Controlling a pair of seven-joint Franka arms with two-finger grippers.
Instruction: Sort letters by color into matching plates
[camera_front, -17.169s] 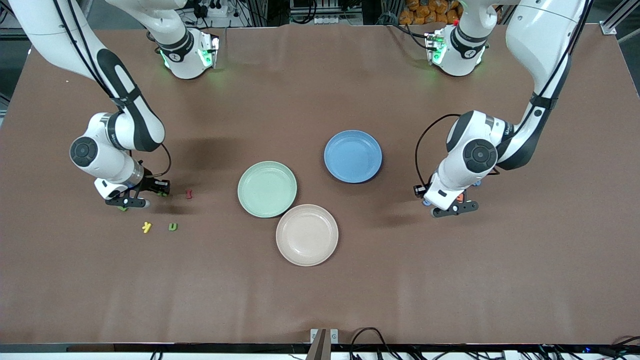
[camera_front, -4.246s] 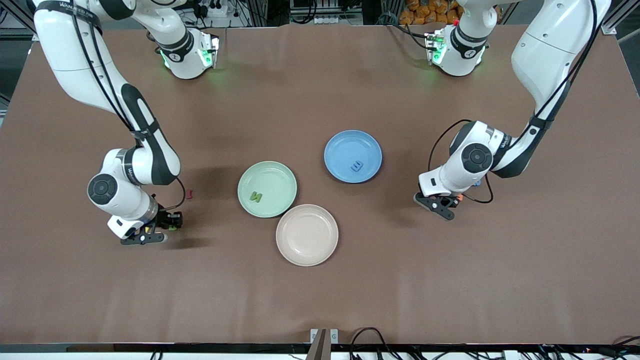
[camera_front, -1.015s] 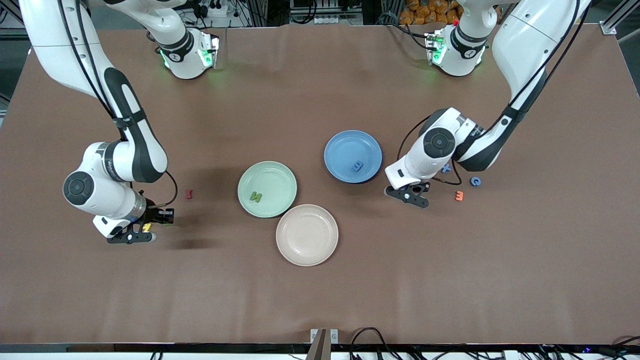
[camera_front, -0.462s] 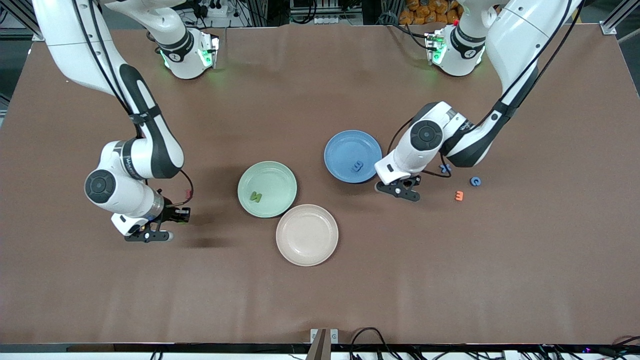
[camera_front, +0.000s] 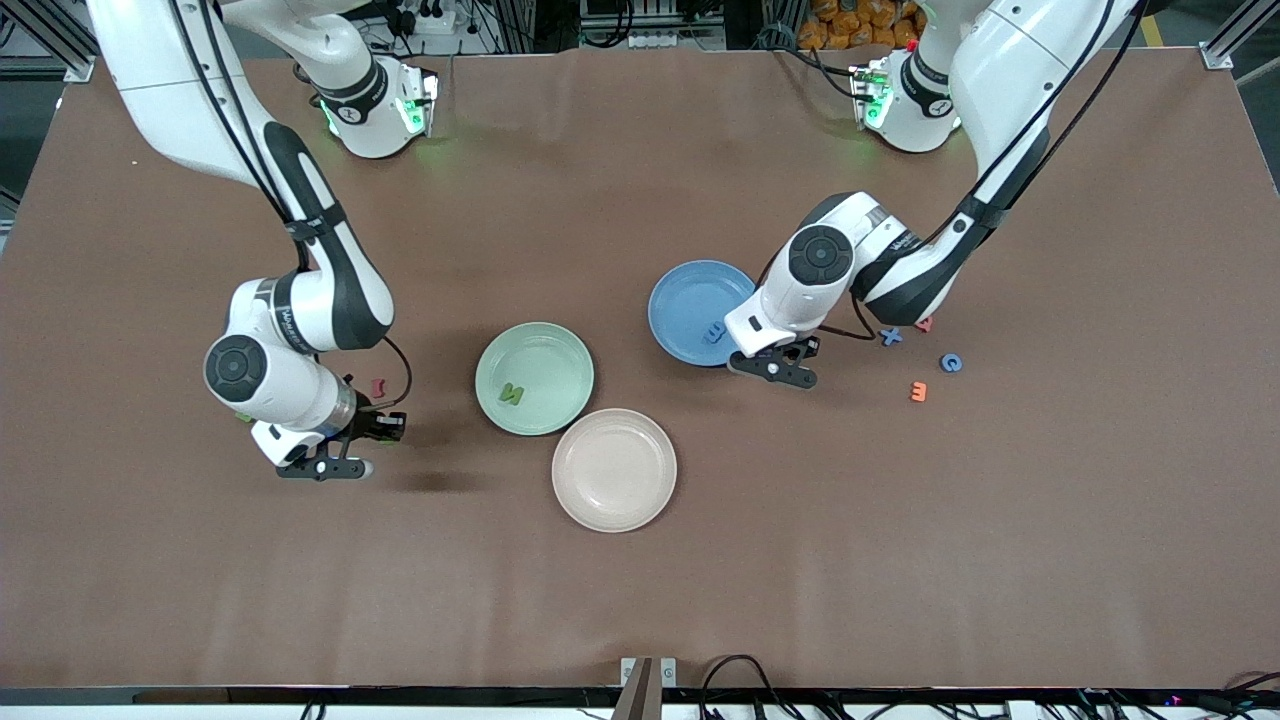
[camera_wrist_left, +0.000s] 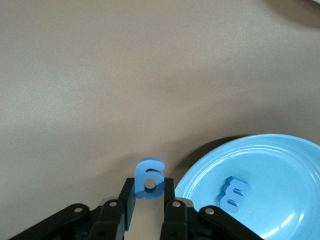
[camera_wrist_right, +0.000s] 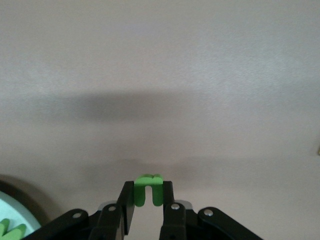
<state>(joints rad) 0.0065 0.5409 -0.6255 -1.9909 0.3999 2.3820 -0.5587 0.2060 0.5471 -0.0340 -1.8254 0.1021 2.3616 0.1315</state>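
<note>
Both grippers carry a letter toward the plates.
The left gripper (camera_wrist_left: 149, 200), jaws pinching a blue 6 (camera_wrist_left: 149, 178), hangs at the blue plate (camera_front: 690, 300) rim; the plate holds a blue 3 (camera_wrist_left: 233, 194). The right gripper (camera_wrist_right: 148, 202) pinches a green letter (camera_wrist_right: 146, 188) above the desk (camera_front: 640, 580), near the mint plate (camera_front: 545, 350).

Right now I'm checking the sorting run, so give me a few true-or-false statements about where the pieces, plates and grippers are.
1. The left gripper holds a blue 6. True.
2. The right gripper is empty. False: it is shut on a green letter.
3. The beige plate holds a letter. False: it holds nothing.
4. A green N lies in the green plate. True.
5. The blue plate holds one blue piece. True.
</note>
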